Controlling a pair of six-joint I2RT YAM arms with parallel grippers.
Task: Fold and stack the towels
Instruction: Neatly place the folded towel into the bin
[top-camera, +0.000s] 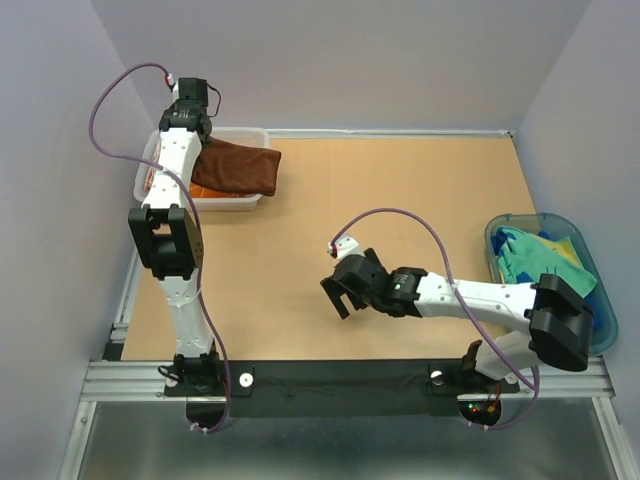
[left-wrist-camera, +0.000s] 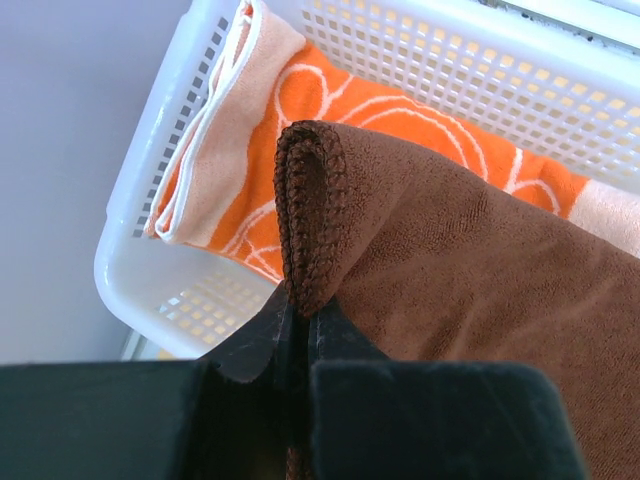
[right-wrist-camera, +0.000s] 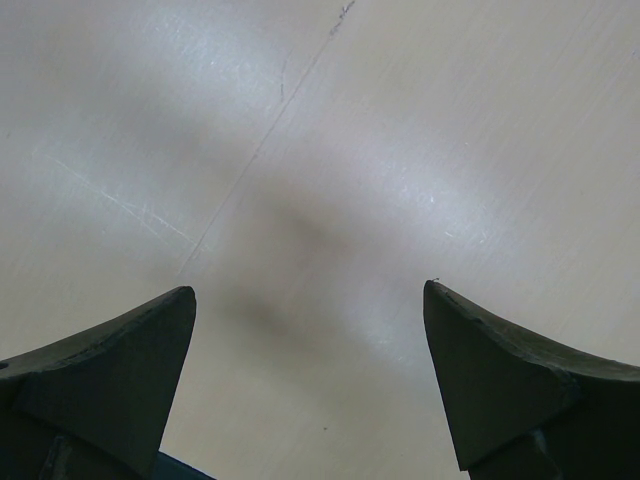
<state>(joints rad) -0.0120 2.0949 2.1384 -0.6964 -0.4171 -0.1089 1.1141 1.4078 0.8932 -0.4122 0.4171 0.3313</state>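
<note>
Pinching brown towel (left-wrist-camera: 450, 280) by folded hem in closed left gripper (left-wrist-camera: 300, 308), we are reaching over white mesh basket (left-wrist-camera: 130, 250) at table's (top-camera: 400, 200) far left. Brown towel is lying atop orange circle-print towel (left-wrist-camera: 330, 100). Our right gripper (right-wrist-camera: 310, 335) is hovering mid-table, jaws spread wide, holding nothing. Green towels (top-camera: 530, 255) are sitting in blue tub (top-camera: 497, 232), right.

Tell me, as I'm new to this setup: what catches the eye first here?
The brown towel, draped over the white basket at far left, is pinched at its folded edge by the left gripper. Beneath it lies an orange towel with white circles. At the right edge a blue-green tub holds green cloths, and the right gripper hangs open above the table.
</note>
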